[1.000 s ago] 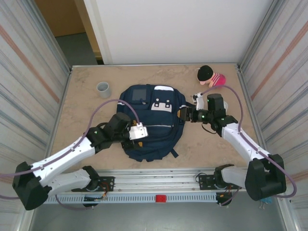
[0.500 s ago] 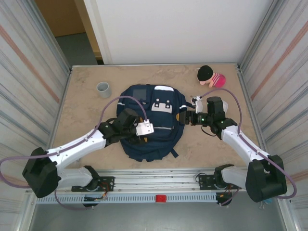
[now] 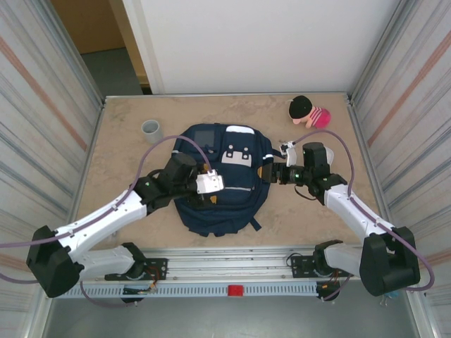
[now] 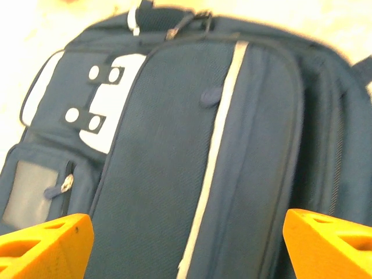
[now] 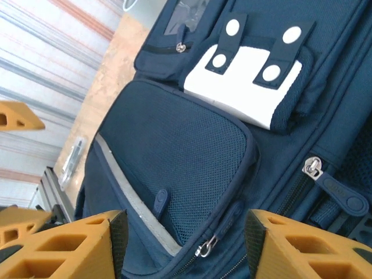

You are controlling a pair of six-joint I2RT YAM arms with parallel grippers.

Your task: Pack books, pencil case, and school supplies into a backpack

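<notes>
The navy backpack (image 3: 224, 184) lies flat in the middle of the table, front up, with its white tab (image 3: 237, 155) and grey patch (image 3: 204, 137) toward the far end. My left gripper (image 3: 213, 194) hovers over the front pocket (image 4: 174, 174), open, its orange fingertips (image 4: 43, 244) wide apart with nothing between them. My right gripper (image 3: 268, 172) is at the backpack's right edge, open. In the right wrist view a zipper pull (image 5: 222, 226) on the mesh pocket (image 5: 180, 157) lies between its fingers (image 5: 64, 250), untouched. The books and pencil case are out of view.
A grey cup (image 3: 151, 130) stands at the back left. A pink and black plush toy (image 3: 309, 111) lies at the back right. Corrugated walls (image 3: 42, 127) close in both sides, and a metal rail (image 3: 232, 271) runs along the near edge.
My left gripper has shifted slightly over the backpack's front pocket. My right gripper has barely moved.
</notes>
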